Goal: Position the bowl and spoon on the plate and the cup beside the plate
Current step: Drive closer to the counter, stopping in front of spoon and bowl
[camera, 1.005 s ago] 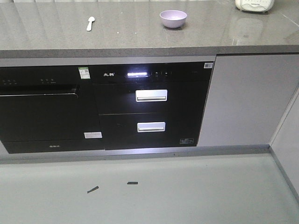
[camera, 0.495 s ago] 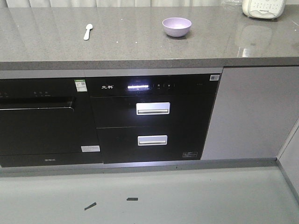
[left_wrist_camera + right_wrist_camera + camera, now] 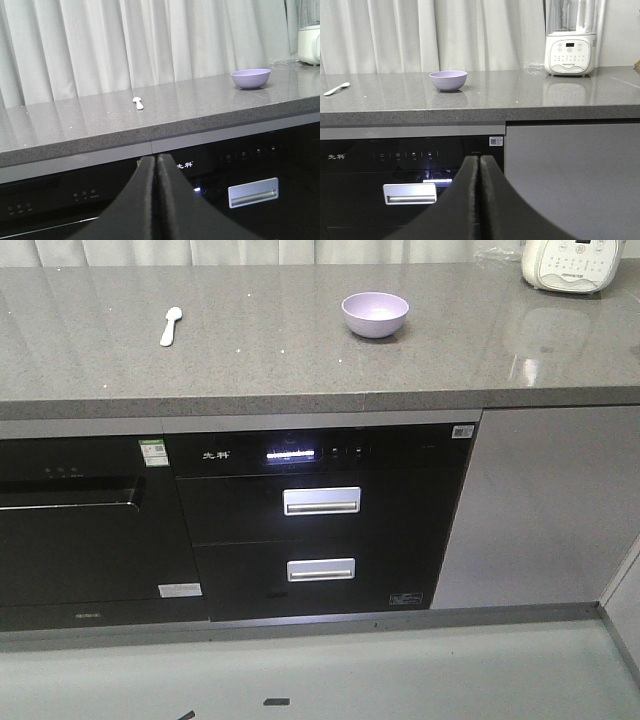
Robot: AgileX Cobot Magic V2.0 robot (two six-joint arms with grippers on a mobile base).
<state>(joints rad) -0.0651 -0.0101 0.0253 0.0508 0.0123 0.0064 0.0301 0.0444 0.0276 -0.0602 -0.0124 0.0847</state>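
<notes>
A lavender bowl [image 3: 375,314] stands upright on the grey countertop [image 3: 300,360], right of its middle; it also shows as the bowl [image 3: 250,78] and the bowl [image 3: 448,80] in the wrist views. A pale spoon [image 3: 170,326] lies flat on the counter's left part, also seen as the spoon [image 3: 138,103] and the spoon [image 3: 336,89]. My left gripper [image 3: 156,160] and right gripper [image 3: 479,159] are both shut, empty, held above counter height in front of the appliances. The plate and the cup are out of view.
A white blender base [image 3: 570,54] stands at the counter's back right. Under the counter are a black oven [image 3: 80,530] and a black drawer unit with two silver handles [image 3: 321,501], beside a grey cabinet door [image 3: 540,505]. Curtains [image 3: 150,45] hang behind.
The front view has shifted: the counter, bowl and spoon sit lower in the frame and more of the counter's back shows. Bowl and spoon have not moved on the counter.
</notes>
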